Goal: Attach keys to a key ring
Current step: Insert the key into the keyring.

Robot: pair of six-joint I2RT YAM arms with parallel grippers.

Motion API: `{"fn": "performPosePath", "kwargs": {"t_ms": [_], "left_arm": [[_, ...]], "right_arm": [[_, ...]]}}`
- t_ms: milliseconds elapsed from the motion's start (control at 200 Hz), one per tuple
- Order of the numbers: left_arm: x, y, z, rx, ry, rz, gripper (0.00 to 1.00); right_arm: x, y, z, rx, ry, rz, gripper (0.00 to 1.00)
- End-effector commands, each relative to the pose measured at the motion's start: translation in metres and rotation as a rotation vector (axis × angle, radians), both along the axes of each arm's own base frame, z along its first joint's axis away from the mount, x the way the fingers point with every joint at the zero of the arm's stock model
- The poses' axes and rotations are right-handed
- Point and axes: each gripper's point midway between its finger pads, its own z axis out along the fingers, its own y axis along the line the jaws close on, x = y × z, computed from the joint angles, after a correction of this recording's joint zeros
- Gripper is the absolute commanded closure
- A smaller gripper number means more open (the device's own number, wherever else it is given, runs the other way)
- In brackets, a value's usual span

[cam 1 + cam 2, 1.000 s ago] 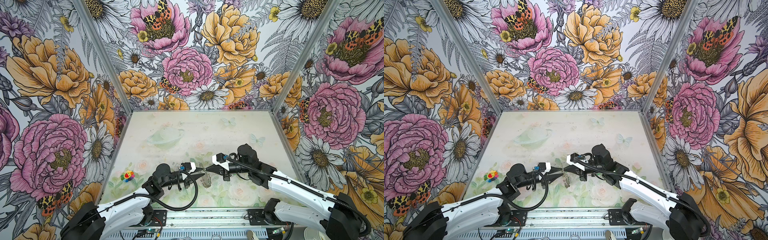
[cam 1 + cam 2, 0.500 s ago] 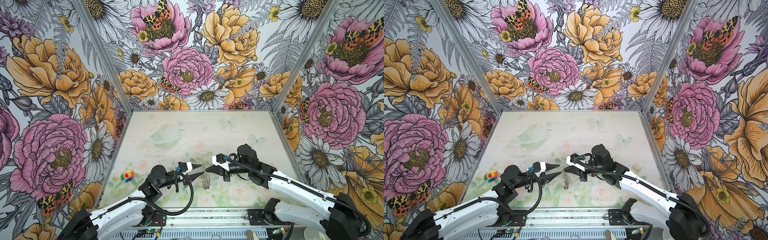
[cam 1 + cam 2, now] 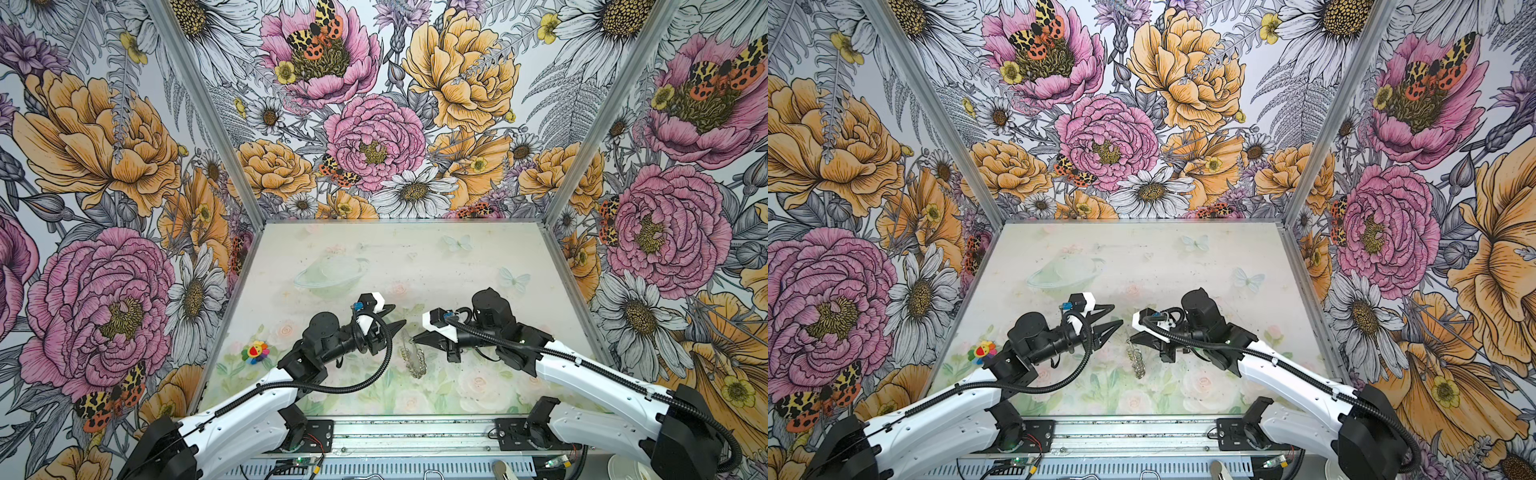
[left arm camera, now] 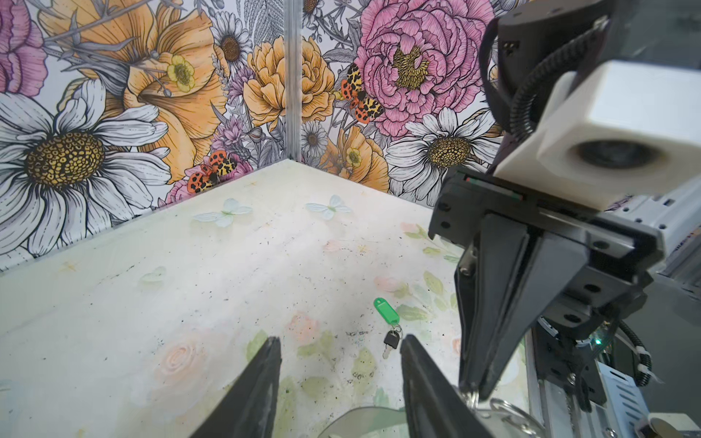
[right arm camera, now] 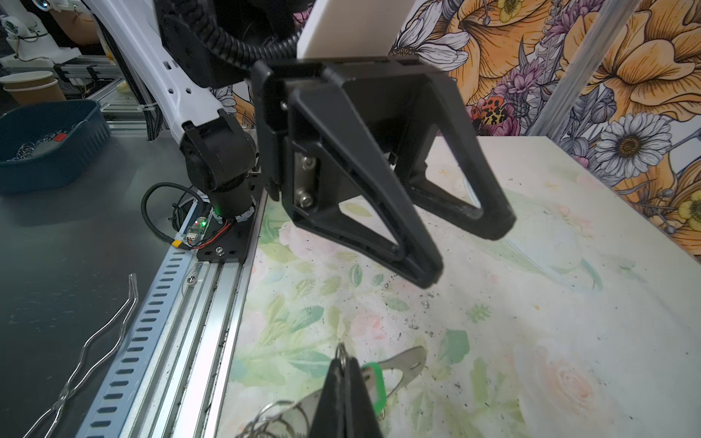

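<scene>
Grey metal of the key ring (image 3: 414, 360) (image 3: 1137, 362) (image 5: 407, 362) is seen hanging just below the tip of the right tool (image 3: 414, 340) (image 3: 1131, 338) (image 4: 483, 392) (image 5: 343, 362) in both top views, clear of the table (image 3: 374, 257). The right tool's fingers are pressed fully together. In the right wrist view one silver wire ring of the key ring is pinched between them. A green tag (image 5: 374, 379) is seen just behind the fingers against the plate; whether that tag is threaded onto a ring cannot be told. The left tool (image 3: 398, 315) (image 3: 1117, 314) (image 4: 341, 338) (image 5: 464, 252) is held partly open with nothing between its fingers. Its tips are pointed at the right tool's tip, near it but apart. Beyond the left tool's fingertips, a small dark key (image 4: 391, 341) joined to a second green tag (image 4: 386, 311) is seen lying flat on the table.
</scene>
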Motion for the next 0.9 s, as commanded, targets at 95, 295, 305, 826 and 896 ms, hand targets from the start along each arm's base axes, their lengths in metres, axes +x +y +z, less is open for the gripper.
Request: {"fn": "performPosePath", "kwargs": {"t_ms": [95, 295, 305, 826, 896], "left_arm": [[0.009, 0.003, -0.019, 0.040, 0.085, 0.036, 0.44], [0.021, 0.006, -0.030, 0.083, 0.129, 0.101, 0.44], [0.022, 0.007, -0.031, 0.084, 0.131, 0.108, 0.44], [0.029, 0.058, -0.053, 0.084, 0.236, 0.389, 0.49], [0.025, 0.057, -0.057, 0.080, 0.263, 0.376, 0.50]], "right_arm": [[-0.005, 0.004, -0.004, -0.021, 0.006, 0.045, 1.00], [-0.021, 0.010, -0.039, -0.127, 0.079, 0.066, 1.00], [-0.022, 0.011, -0.040, -0.133, 0.083, 0.067, 1.00], [-0.027, 0.025, -0.077, -0.289, 0.099, 0.107, 1.00], [-0.026, 0.026, -0.077, -0.293, 0.091, 0.111, 1.00]]}}
